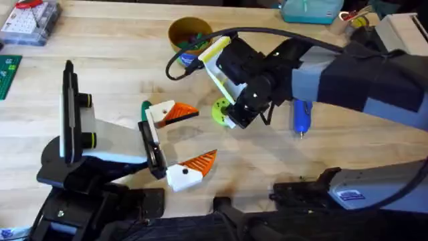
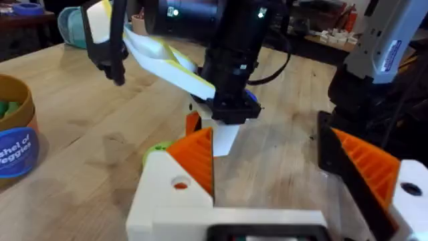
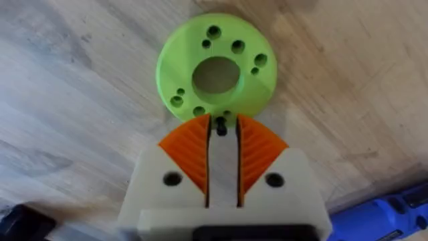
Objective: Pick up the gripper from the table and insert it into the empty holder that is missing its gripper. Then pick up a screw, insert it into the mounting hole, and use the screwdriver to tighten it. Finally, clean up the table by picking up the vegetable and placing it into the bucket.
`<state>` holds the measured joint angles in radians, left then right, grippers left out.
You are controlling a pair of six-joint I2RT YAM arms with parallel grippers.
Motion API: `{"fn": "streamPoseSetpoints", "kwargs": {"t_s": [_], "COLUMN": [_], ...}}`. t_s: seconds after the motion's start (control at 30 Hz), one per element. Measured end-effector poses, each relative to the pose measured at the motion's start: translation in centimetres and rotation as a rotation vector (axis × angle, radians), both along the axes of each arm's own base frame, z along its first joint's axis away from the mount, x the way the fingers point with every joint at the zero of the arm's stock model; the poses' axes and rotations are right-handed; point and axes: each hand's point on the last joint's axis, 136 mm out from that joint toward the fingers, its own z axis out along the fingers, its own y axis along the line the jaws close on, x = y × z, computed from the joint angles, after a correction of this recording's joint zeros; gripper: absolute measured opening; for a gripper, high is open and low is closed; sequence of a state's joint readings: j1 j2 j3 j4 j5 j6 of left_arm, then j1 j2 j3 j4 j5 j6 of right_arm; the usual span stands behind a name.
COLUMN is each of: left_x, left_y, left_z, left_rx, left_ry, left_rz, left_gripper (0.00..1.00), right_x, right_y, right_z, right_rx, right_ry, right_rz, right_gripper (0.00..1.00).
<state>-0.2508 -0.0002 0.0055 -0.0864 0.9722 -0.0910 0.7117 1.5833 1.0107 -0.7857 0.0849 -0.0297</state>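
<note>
A pale wooden table (image 1: 120, 60) carries the work, with a parts box at its far left corner and a teal box at its far edge. The ochre bucket (image 1: 189, 32) stands toward the far middle of the table, green pieces lying inside it; in the left wrist view the bucket (image 2: 15, 134) is seen with its blue label band.

The right arm is reached across the middle, and the right end effector (image 1: 234, 119) is lowered beside the lime-green mounting part. In the right wrist view the mounting part is shown as a flat ring with a large central hole and small holes around it, lying on the table just ahead of the fingertips (image 3: 194, 144). The orange pads are drawn nearly together, only a thin slit being left between them, and a small dark object, possibly a screw, appears to be pinched at their tips.

The blue screwdriver (image 1: 301, 118) lies on the table just to the right of that end effector.

The left end effector (image 1: 190, 139) is held low near the table's middle, its orange-padded fingers spread wide apart with nothing between them.
</note>
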Motion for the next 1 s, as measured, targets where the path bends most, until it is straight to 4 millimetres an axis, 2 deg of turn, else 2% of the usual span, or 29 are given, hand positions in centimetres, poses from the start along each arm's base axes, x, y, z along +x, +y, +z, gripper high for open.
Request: {"fn": "streamPoseSetpoints", "kwargs": {"t_s": [0.23, 0.33, 0.6, 0.67, 0.8, 1.0], "left_x": [0.0, 0.0, 0.0, 0.0, 0.0, 0.0], "left_y": [0.0, 0.0, 0.0, 0.0, 0.0, 0.0], "left_z": [0.0, 0.0, 0.0, 0.0, 0.0, 0.0], "left_rx": [0.0, 0.0, 0.0, 0.0, 0.0, 0.0], "left_ry": [0.0, 0.0, 0.0, 0.0, 0.0, 0.0], "left_rz": [0.0, 0.0, 0.0, 0.0, 0.0, 0.0], "left_gripper": [0.988, 0.988, 0.988, 0.988, 0.988, 0.988], "right_x": [0.1, 0.2, 0.3, -0.3, 0.1, 0.8], "right_y": [-0.2, -0.2, -0.1, -0.4, 0.0, 0.9], "right_z": [0.0, 0.0, 0.0, 0.5, 2.8, 8.2], "right_rx": [-0.004, -0.004, 0.0, -0.013, -0.006, 0.046], "right_ry": [-0.003, -0.006, -0.008, 0.022, 0.024, -0.026], "right_rz": [-0.004, -0.006, -0.007, -0.006, -0.005, -0.003], "right_gripper": [0.104, 0.009, 0.004, 0.004, 0.004, 0.003]}}
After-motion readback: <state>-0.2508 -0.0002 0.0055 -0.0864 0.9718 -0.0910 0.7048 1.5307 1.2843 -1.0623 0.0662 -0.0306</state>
